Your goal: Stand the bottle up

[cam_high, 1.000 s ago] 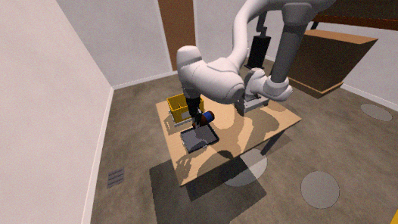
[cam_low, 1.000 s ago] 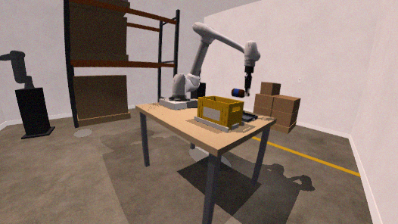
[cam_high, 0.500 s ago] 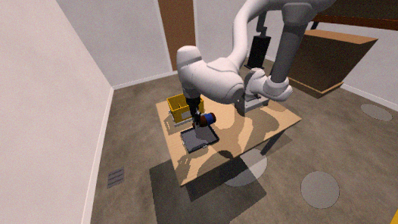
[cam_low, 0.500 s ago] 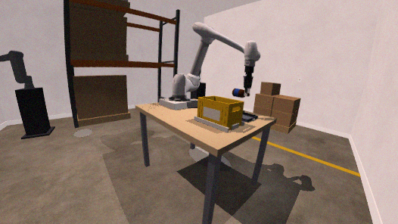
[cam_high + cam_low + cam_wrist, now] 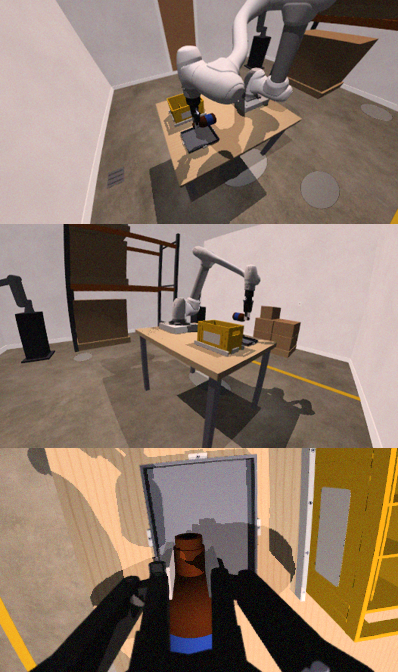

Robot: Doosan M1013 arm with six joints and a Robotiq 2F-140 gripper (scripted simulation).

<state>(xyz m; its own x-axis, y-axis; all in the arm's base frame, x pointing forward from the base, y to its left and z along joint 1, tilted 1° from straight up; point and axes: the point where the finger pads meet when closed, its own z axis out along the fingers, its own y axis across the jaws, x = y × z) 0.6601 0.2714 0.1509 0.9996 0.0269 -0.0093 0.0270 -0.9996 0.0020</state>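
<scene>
The gripper [image 5: 186, 579] is clamped on the brown bottle [image 5: 189, 593] near its neck, carrying it sideways high above the grey tray [image 5: 200, 498] beside the yellow crate [image 5: 350, 538] on the bench [image 5: 242, 129], probably leaving room to tip it upright.

A warehouse or storeroom. A tall steel shelf rack [image 5: 68, 300] holds big cartons, cardboard boxes [image 5: 278, 330] are stacked by the wall, and a yellow line [image 5: 306, 381] marks the bare concrete floor [image 5: 76, 406]
</scene>
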